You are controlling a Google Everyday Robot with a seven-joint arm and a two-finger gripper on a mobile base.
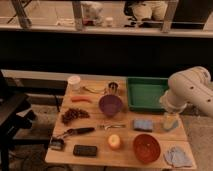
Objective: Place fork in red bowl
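The fork [111, 126] lies mid-counter [129, 114], apart from the red bowl [146, 148] near the front right corner. The gripper [170, 121] hangs by the right edge; open or closed, I cannot tell.

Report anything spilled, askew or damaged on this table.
Nothing stands out. The fork lies flat near the purple bowl; that and the red bowl sit upright. The gripper hangs over the table beside the blue cloth.

Your arm [192, 87] runs off the edge at 3 o'clock, and its bulk partly hides your claw [170, 119] over the worktop's [107, 157] 3 o'clock side.
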